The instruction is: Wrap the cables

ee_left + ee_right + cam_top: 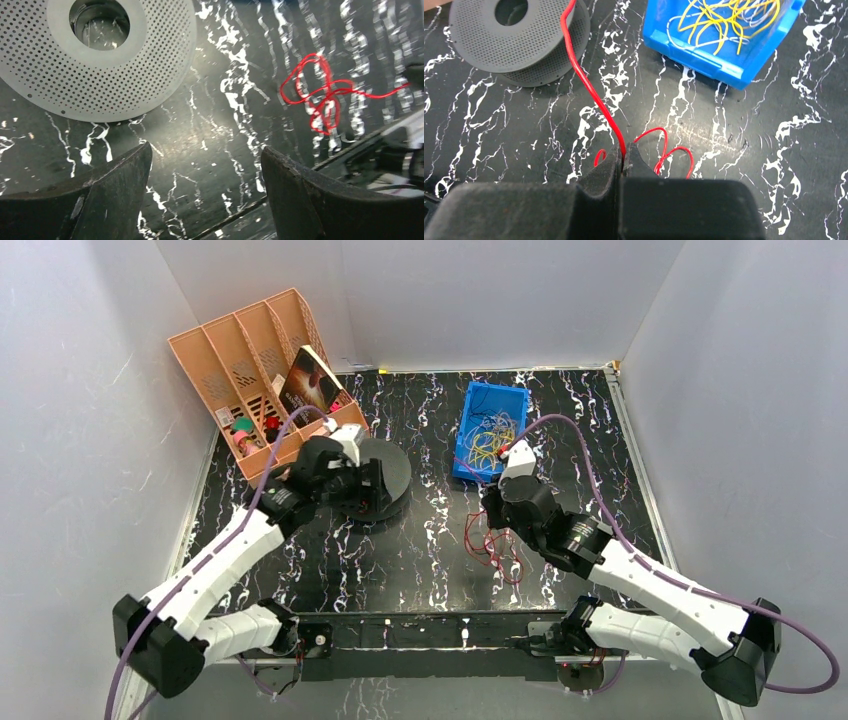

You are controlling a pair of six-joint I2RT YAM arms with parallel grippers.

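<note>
Red cable (589, 90) is being pinched between the shut fingers of the right pincer (623, 157), one strand being carried up across the black spool (479, 40), loose loops lying on the marbled surface (524, 130) beside that pincer. Left pincer (206, 155) is being held wide apart, empty, just beside the spool.

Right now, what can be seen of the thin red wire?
The thin red wire is a glossy, flexible strand, plastic-coated by its look. The right gripper pinches it between shut jaws. From there one length climbs in a gentle curve across the rim of the perforated grey plastic spool and leaves the right wrist view. The rest lies in loose, tangled loops on the black white-veined tabletop, close beside that gripper.
</note>
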